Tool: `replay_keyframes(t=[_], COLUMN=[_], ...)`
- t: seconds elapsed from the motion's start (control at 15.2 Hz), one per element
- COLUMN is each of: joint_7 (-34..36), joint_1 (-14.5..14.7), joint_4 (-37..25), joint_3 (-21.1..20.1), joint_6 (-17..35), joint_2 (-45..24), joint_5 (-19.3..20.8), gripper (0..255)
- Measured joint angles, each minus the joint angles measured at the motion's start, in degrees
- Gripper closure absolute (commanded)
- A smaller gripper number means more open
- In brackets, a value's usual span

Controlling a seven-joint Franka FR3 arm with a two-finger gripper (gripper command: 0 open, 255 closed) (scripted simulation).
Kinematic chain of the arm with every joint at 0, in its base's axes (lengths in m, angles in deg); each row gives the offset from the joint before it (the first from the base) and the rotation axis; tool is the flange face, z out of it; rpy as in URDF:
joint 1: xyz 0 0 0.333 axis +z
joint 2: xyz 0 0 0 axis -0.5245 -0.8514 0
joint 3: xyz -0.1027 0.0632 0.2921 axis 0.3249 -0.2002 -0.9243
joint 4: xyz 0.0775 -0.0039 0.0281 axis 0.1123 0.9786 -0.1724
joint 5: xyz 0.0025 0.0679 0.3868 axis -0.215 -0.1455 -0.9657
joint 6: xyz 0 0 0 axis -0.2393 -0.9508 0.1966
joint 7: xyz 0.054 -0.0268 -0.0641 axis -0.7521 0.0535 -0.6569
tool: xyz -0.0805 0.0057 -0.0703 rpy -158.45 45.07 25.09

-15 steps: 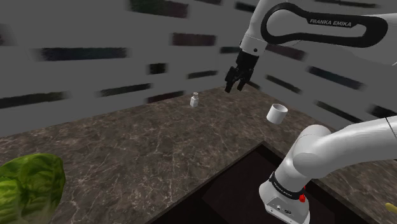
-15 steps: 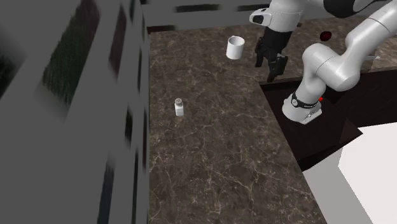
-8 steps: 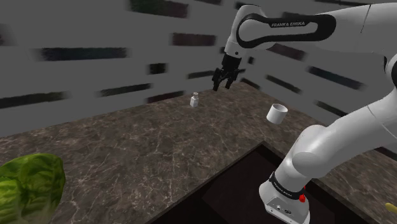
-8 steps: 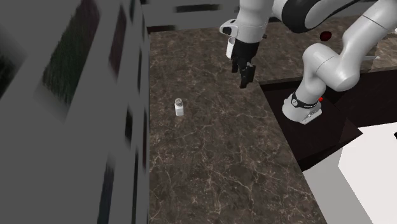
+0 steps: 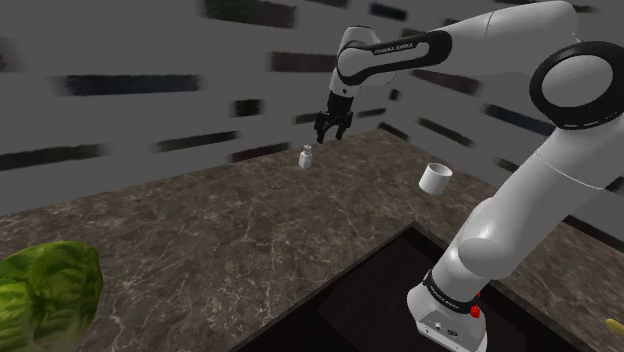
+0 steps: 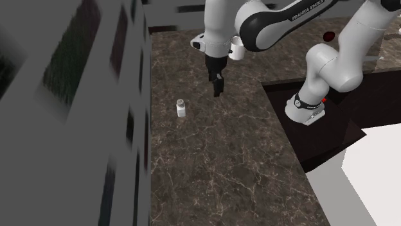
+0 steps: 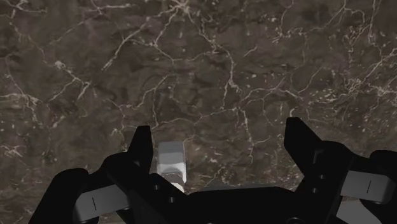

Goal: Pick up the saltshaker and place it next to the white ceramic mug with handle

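On the dark marble countertop point(image 5: 200, 220) the white saltshaker point(image 5: 307, 157) is seen standing upright near the grey back wall, untouched. Just to its right in the shoulder view, and higher, the gripper point(image 5: 330, 136) is held with its jaws spread apart and nothing between them. Farther right, well apart from the saltshaker, the white mug point(image 5: 435, 177) is found near the counter's edge.

In the wrist view the saltshaker point(image 7: 171, 162) is seen close beside one finger point(image 7: 141, 149) rather than midway in the gripper point(image 7: 219, 137) (an off-centre line, it is judged). For the approach to be done well, the hand should be shifted until the saltshaker is centred, then lowered straight. The jaws should be kept wide until the body below the cap is bracketed, since so small an upright thing is likely tipped by a grazing finger.

Compared with a second ago, the gripper has been carried leftward across the shoulder view, from near the white mug to beside the saltshaker. The saltshaker and the white mug have not been moved.
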Motion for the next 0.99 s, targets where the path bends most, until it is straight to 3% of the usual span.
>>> replay_keyframes(t=[0.53,0.73,0.99], joint_7=[-1.8,-2.6,-2.8], joint_1=[-1.3,-2.1,-2.3], joint_4=[-14.6,-22.9,-23.1], joint_3=[1.2,1.6,1.6], joint_6=[1.4,0.3,2.7], joint_2=[-17.2,-24.8,-27.5], joint_5=[-0.1,-0.5,-0.6], gripper=[0,0,0])
